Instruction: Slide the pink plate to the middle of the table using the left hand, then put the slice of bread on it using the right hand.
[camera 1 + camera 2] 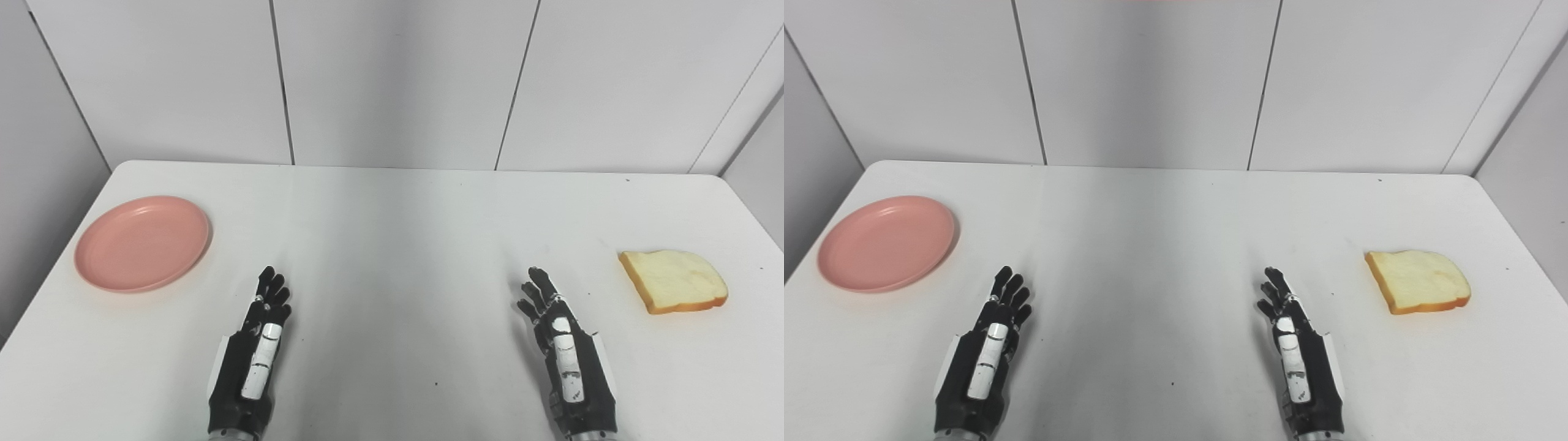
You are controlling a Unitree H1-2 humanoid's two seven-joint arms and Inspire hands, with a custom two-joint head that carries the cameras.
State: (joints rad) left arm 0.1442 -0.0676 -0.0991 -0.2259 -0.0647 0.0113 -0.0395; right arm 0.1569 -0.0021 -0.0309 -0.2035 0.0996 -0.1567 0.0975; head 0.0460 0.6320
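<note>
Plainly, both hands hold nothing: the left hand (254, 355) and the right hand (566, 355) hover low over the near part of the white table (392, 245), edge-on with fingers stretched forward and slightly apart (whether they touch the surface is unclear). Off at the table's left side lies the pink plate (143, 242), bare. At the far right lies the slice of bread (674, 280), flat, well apart from the right hand.
</note>
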